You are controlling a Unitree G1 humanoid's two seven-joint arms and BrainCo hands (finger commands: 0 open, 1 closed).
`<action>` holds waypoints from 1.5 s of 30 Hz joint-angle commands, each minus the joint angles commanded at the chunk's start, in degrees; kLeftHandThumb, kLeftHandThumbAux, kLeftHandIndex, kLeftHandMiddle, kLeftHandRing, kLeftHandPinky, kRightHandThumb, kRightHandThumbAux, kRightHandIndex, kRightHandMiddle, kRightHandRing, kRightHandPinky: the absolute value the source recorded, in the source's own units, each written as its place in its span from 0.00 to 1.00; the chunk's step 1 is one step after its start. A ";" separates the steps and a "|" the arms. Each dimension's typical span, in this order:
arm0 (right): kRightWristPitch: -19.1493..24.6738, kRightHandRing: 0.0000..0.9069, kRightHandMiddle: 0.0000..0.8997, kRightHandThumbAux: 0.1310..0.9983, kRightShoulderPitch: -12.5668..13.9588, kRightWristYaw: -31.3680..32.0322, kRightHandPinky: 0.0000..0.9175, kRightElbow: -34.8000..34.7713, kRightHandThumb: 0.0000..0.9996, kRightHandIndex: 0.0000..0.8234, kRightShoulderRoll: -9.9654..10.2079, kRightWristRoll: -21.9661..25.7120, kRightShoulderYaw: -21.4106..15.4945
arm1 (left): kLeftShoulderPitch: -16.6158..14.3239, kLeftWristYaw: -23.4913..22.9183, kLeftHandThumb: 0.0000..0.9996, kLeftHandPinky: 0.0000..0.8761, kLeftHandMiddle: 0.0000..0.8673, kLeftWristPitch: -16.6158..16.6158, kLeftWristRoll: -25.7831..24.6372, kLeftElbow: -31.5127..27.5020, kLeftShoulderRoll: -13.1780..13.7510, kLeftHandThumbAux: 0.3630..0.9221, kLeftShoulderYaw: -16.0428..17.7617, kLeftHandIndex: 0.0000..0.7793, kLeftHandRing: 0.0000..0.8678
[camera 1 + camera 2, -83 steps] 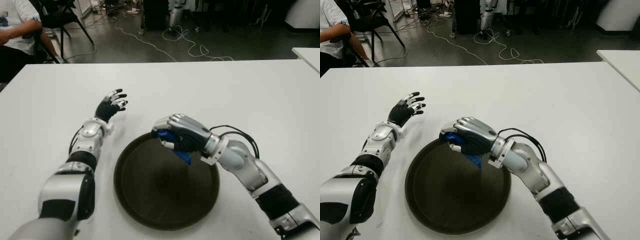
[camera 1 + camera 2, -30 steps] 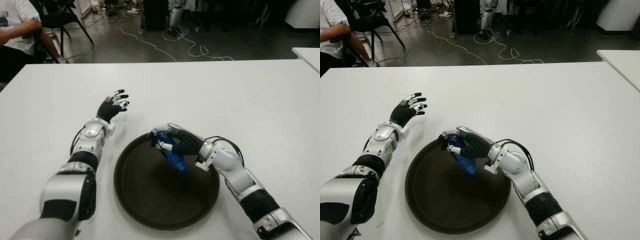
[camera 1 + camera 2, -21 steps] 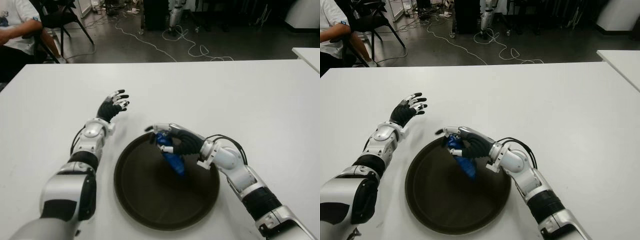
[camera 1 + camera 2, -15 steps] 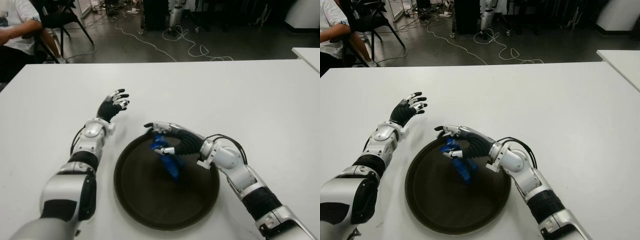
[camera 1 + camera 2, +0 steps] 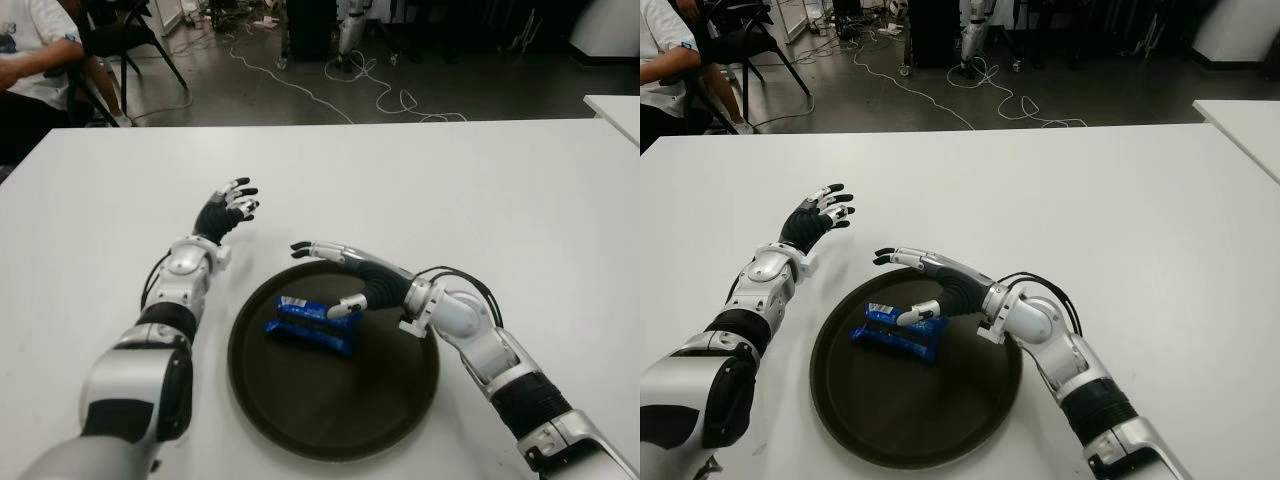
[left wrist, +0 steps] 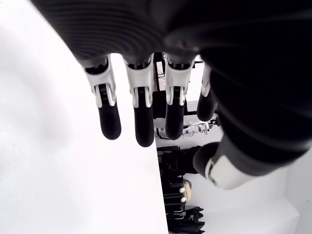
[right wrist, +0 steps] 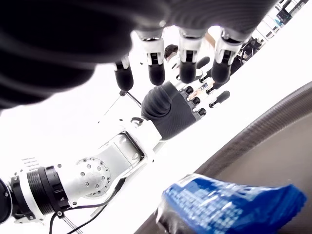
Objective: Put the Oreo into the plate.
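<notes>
The blue Oreo pack (image 5: pixel 310 327) lies flat inside the dark round plate (image 5: pixel 330 410), toward its far left part. My right hand (image 5: pixel 330 278) hovers over the plate's far side, open, fingers stretched out past the rim and thumb tip just beside the pack's right end. The right wrist view shows the pack (image 7: pixel 229 204) free below the straight fingers (image 7: pixel 183 63), with nothing gripping it. My left hand (image 5: pixel 225 210) shows open to the left of the plate over the white table (image 5: pixel 480 190), fingers (image 6: pixel 141 117) spread and holding nothing.
A seated person (image 5: pixel 30 60) and a chair are at the far left beyond the table. Cables (image 5: pixel 380 95) lie on the floor behind. The corner of a second white table (image 5: pixel 615 108) shows at the right.
My right hand has opened and let go of the Oreo pack, which has dropped from a tilted hold to lie flat in the plate. The left hand has stayed in place.
</notes>
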 joint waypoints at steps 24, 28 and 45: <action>-1.00 0.00 0.00 0.14 -1.09 -0.68 0.00 1.15 0.00 0.00 -0.18 -1.40 -0.31 | -0.17 -1.23 0.05 0.27 0.25 0.44 -0.65 0.40 0.18 0.62 0.70 0.19 0.25; -2.21 0.00 0.00 0.15 -1.23 -3.16 0.00 1.27 0.00 0.00 -0.08 -1.22 -1.76 | -0.24 -1.64 0.04 0.26 0.24 0.83 -0.89 0.56 0.23 0.62 0.92 0.20 0.25; -1.29 0.00 0.01 0.21 -3.47 -11.97 0.00 6.16 0.00 0.00 -3.71 -0.63 -10.85 | -0.14 -1.67 0.02 0.27 0.24 1.13 -0.93 0.37 0.18 0.65 1.02 0.19 0.25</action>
